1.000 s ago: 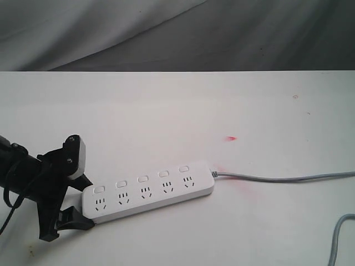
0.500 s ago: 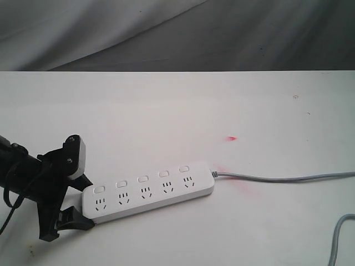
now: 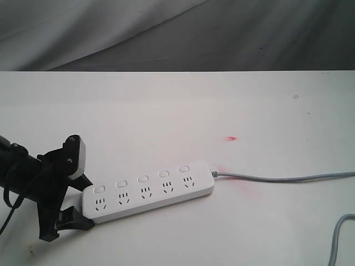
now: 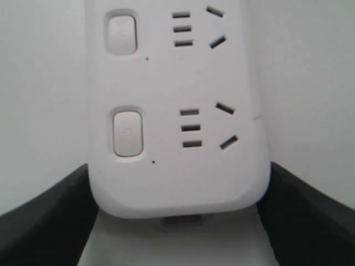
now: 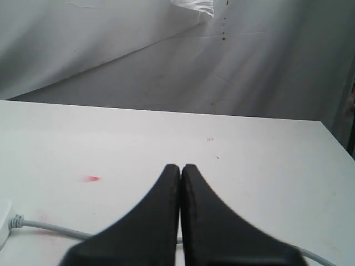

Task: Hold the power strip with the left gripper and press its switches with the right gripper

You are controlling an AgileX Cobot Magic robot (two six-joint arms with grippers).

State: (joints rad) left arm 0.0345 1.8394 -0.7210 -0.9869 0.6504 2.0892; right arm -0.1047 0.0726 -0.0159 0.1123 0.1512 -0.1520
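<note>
Power strip (image 3: 148,194) flat on table (image 3: 166,111); left gripper (image 4: 178,172) clamps its end; right gripper (image 5: 181,169) fingers pressed together, empty.

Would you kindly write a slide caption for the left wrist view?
Left claw grips the power strip by its end; two switches and two sockets show.

The end effector (image 4: 178,166) grips one end of the power strip (image 4: 183,72) (two switches (image 4: 127,133) showing).

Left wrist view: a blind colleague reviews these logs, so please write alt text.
The left gripper holds the rounded end of a white power strip between its black fingers. Two switches and two sockets face the camera.
</note>
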